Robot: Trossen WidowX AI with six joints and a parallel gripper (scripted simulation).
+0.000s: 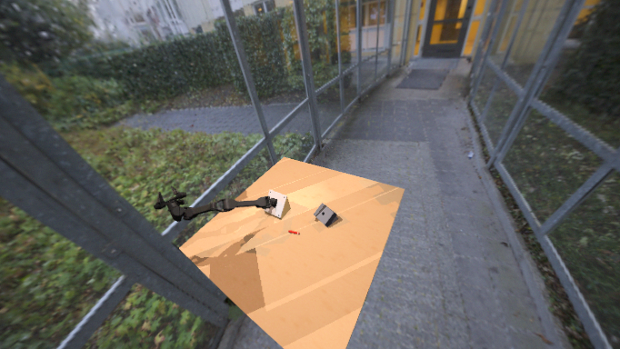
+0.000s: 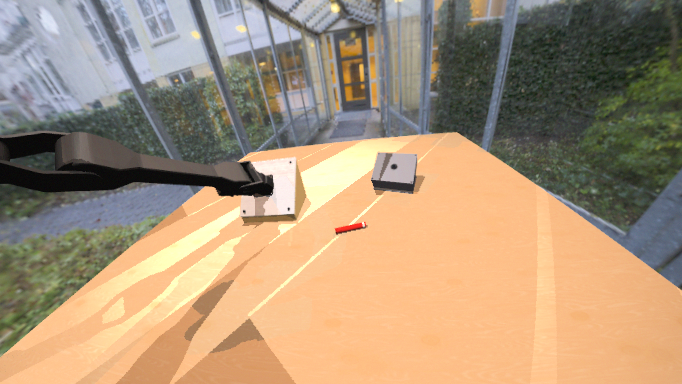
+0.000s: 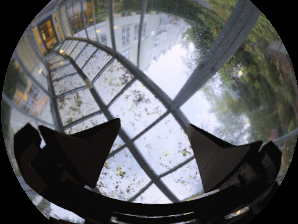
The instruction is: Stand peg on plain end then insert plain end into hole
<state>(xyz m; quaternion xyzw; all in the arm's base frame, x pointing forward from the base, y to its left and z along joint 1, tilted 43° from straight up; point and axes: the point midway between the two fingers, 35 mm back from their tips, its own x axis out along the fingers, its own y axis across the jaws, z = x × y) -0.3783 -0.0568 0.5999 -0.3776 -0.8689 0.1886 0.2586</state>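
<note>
We've got red rod-shaped peg (image 1: pixel 293 232) (image 2: pixel 350 228), white band near one end, lying on tan wooden table (image 1: pixel 314 268) (image 2: pixel 425 280); our black two-finger gripper (image 1: pixel 166 193) (image 3: pixel 154 124)'s gaping wide.

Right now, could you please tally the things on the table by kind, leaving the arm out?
Pegs: 1, the red peg
Sloped blocks: 2, the grey block with the hole and the pale block at the arm
Total: 3
</note>
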